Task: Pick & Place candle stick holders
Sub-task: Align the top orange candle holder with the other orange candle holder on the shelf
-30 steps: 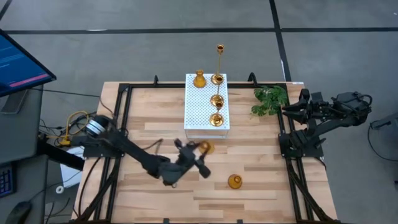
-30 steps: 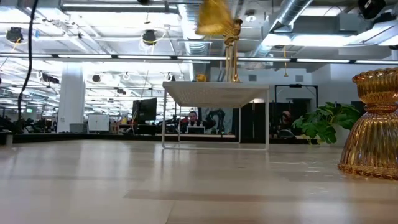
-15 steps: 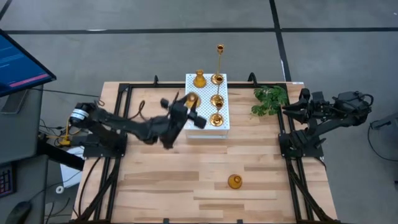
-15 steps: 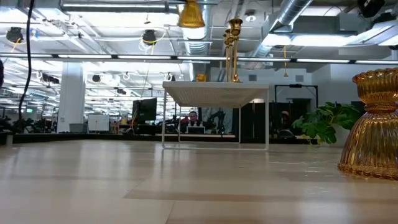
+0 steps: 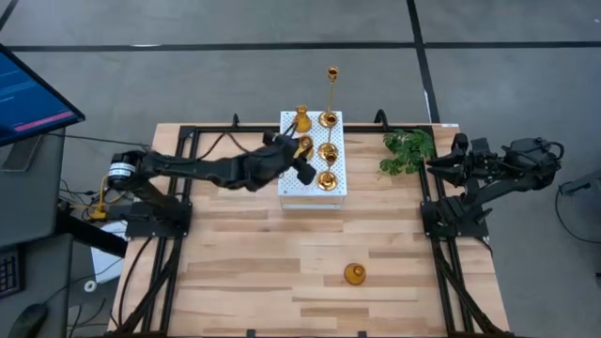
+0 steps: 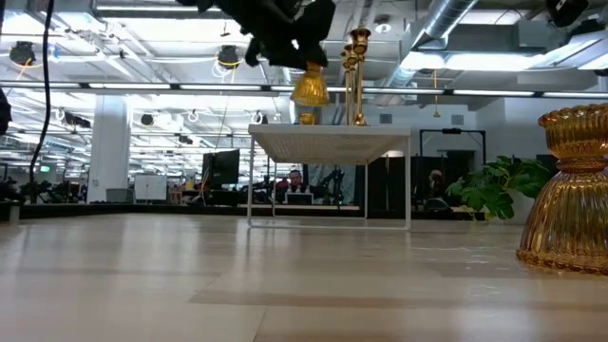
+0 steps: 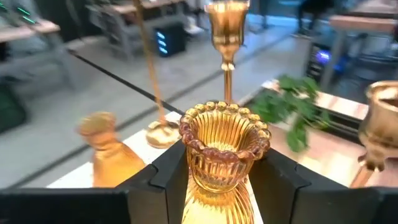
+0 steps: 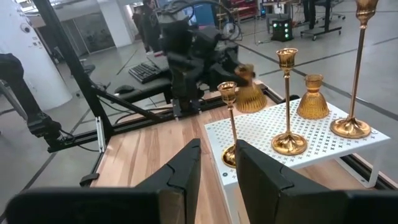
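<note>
L gripper (image 5: 299, 158): jaws clamped on ribbed holder (image 7: 222, 155), held above white box (image 5: 310, 188), its 9 o'clock side. R gripper (image 8: 214, 163): parked at table's 3 o'clock edge, jaws slightly apart, empty. Another holder (image 5: 354, 274) on table, 6 o'clock.

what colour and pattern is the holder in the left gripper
Amber-gold glass, vertically ribbed with a beaded rim; the holder shows best in the left wrist view.

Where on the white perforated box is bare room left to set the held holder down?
The left half of the white perforated box is bare below the squat gold holder. The right column, with three stemmed brass holders, is crowded. The left gripper holds the ribbed amber holder above.
</note>
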